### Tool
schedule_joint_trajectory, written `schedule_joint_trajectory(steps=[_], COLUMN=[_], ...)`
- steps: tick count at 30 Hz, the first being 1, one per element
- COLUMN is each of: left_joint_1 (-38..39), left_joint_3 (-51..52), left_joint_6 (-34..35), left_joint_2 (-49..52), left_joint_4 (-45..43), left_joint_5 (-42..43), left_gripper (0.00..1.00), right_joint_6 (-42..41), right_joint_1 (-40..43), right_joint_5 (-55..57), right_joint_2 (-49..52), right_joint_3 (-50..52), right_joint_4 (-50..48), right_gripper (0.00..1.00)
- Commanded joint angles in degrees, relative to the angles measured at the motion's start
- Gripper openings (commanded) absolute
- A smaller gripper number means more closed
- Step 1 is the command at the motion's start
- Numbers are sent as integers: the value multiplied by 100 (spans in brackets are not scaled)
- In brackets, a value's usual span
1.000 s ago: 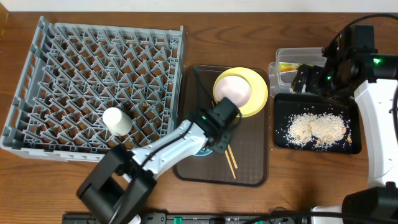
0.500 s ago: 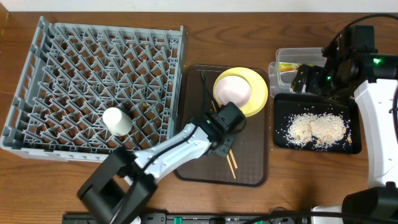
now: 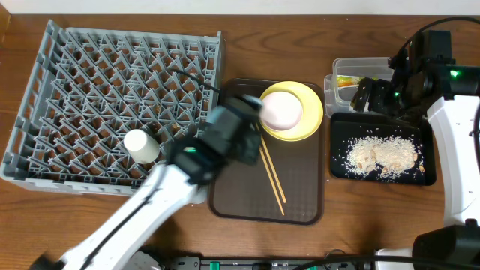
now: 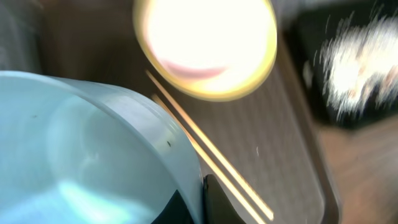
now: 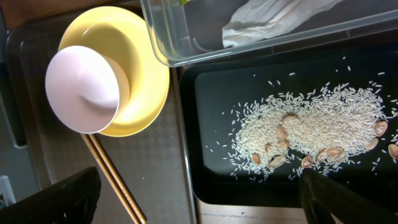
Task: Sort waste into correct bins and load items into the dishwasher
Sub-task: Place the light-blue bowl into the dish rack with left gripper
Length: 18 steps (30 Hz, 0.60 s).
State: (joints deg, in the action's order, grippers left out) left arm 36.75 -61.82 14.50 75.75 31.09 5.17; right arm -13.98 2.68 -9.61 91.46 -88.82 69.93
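My left gripper (image 3: 234, 133) is shut on the rim of the light blue bowl (image 4: 81, 155) and holds it above the brown tray's left side (image 4: 202, 200). The white bowl (image 3: 281, 110) sits on the yellow plate (image 3: 311, 112). Two chopsticks (image 3: 271, 176) lie on the brown tray. The white cup (image 3: 141, 146) lies in the grey dish rack (image 3: 112, 75). The clear tub (image 3: 336, 75) holds the sachet (image 3: 346, 81) and the napkin (image 5: 273, 18). Rice scraps (image 3: 382, 154) lie in the black tray (image 3: 379, 178). My right gripper (image 3: 371, 96) is open and empty (image 5: 199, 199) above them.
The brown serving tray (image 3: 300, 199) lies between the rack and the bins. The right arm's white body (image 3: 457, 150) runs down the table's right edge. The left arm (image 3: 142, 210) crosses the front of the table below the rack.
My left gripper has closed on the blue bowl and lifted it up and to the left, off the brown tray's lower left part. The chopsticks now lie uncovered. The right arm has not moved.
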Motion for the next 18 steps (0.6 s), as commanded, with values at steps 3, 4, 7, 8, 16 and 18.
schedule_joint_trajectory(steps=[3,4,7,8,16,18], left_joint_1=[-1353,-1714,-2662,-2986,-4846,-5169], left_joint_3=[-260,-260,-260,-260,-260,-260], left_joint_6=[-638,-688,-723,-723,-459,-87], left_joint_2=[-669,-691,-605,-535,562,1104], left_joint_4=[-225,-289,-474,-573,-1773,-2277], left_joint_5=[1263,1676,2850,3322,6876,7578], left_gripper=[8,7,7,7,8,8], right_joint_6=[79,79,79,81,103,120], right_joint_1=[9,9,9,9,9,9], right_joint_5=[-50,-50,-48,-50,-48,-48], right_joint_2=[-59,-59,-59,-59,-59,-59], right_joint_3=[-31,-31,-31,-31,-31,-31], right_joint_4=[15,13,17,17,9,9], right_gripper=[99,99,99,99,99,99])
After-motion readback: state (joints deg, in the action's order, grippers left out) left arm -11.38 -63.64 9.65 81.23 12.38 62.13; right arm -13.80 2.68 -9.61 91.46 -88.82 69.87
